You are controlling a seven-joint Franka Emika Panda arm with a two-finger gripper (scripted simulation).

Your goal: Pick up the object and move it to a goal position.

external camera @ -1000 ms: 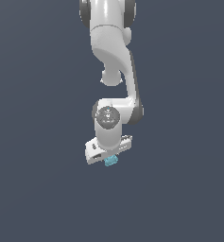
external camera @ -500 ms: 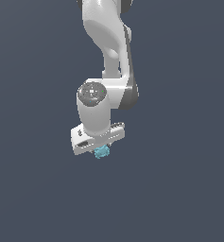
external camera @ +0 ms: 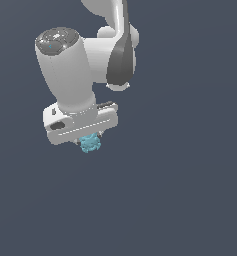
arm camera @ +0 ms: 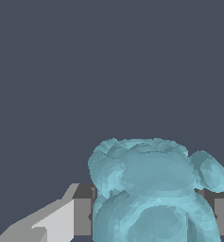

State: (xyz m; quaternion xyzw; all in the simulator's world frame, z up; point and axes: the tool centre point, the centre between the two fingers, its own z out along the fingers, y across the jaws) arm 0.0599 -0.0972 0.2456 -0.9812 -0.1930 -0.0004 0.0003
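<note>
The gripper (external camera: 91, 141) is closed on the object (external camera: 90, 143), a knobbly turquoise blob seen pressed between the dark finger pads (arm camera: 82, 215) in the wrist view. The blob protrudes just below the white hand. Uniform dark grey background is seen on every side.

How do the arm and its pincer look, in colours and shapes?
The arm is glossy white with rounded, tube-like links, one dark grey joint cover and a grey round cap. The pincer has a white boxy body and grey fingers. No cables show.
</note>
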